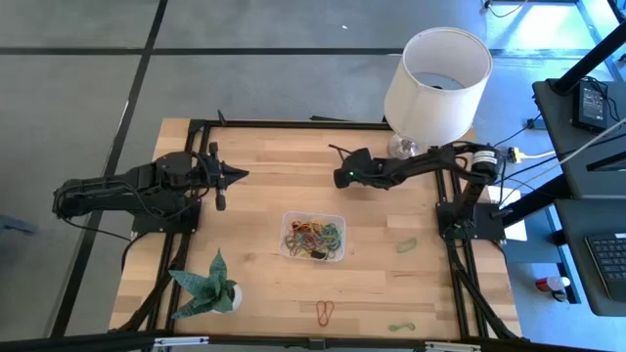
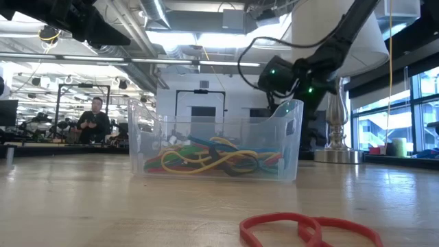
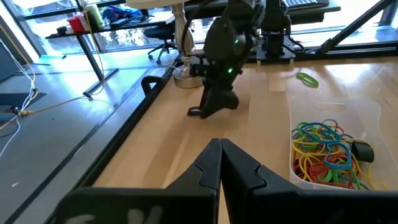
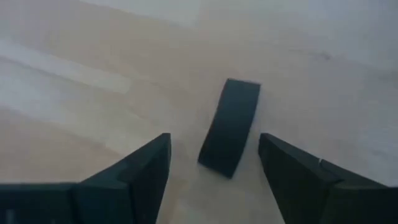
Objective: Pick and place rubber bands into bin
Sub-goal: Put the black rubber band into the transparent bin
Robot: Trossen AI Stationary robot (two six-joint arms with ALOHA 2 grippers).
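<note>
The clear bin (image 1: 313, 236) stands mid-table and holds a tangle of coloured rubber bands (image 2: 212, 159). Loose bands lie on the wood: a red one (image 1: 325, 311) near the near edge and green ones (image 1: 406, 244) (image 1: 401, 327) to the right. My right gripper (image 4: 214, 140) is open, pointing down over the table's far middle (image 1: 342, 174). Its fingers stand on either side of a wide flat black band (image 4: 230, 127) that lies on the table, without touching it. My left gripper (image 3: 221, 155) is shut and holds nothing, waiting at the left (image 1: 235, 174).
A white lampshade (image 1: 437, 73) on a metal base stands at the far right corner, close behind my right arm. A green potted plant (image 1: 210, 286) sits at the near left. The flat black band lies between the bin (image 3: 336, 149) and the far edge. A person stands far off in the room (image 2: 92, 120).
</note>
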